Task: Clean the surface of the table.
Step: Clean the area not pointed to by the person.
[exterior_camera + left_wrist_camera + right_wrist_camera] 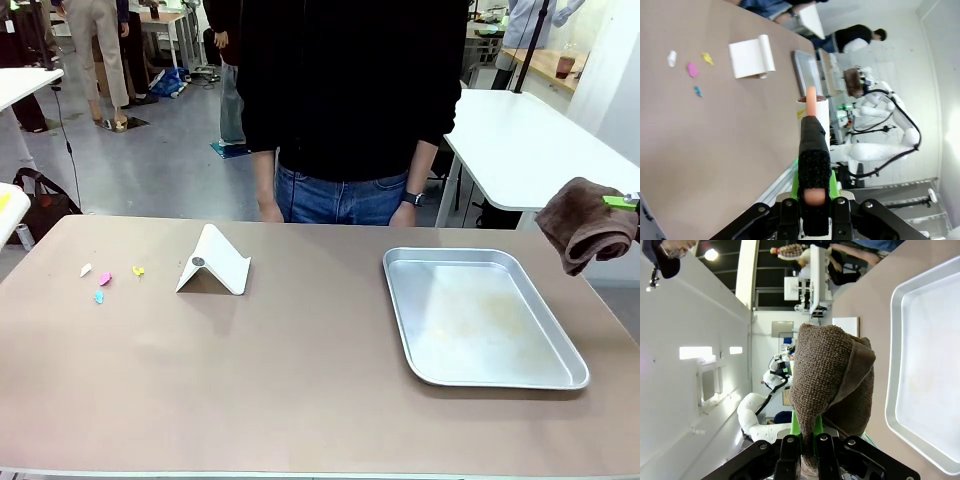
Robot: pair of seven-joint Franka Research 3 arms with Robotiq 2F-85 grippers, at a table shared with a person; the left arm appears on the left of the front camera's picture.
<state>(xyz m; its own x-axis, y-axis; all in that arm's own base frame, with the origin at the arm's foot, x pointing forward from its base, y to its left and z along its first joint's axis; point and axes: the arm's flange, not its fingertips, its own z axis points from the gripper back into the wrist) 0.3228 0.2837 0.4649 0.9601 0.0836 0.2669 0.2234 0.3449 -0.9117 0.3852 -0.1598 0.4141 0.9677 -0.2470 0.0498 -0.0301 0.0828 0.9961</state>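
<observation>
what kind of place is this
Probably a robotics lab: a white robot arm beside the table, a white-topped work table behind the person, a grey floor with other people.

Right fingers (797, 427) buried in brown cloth (580, 225), coloured scraps (105, 279) too small to identify
</observation>
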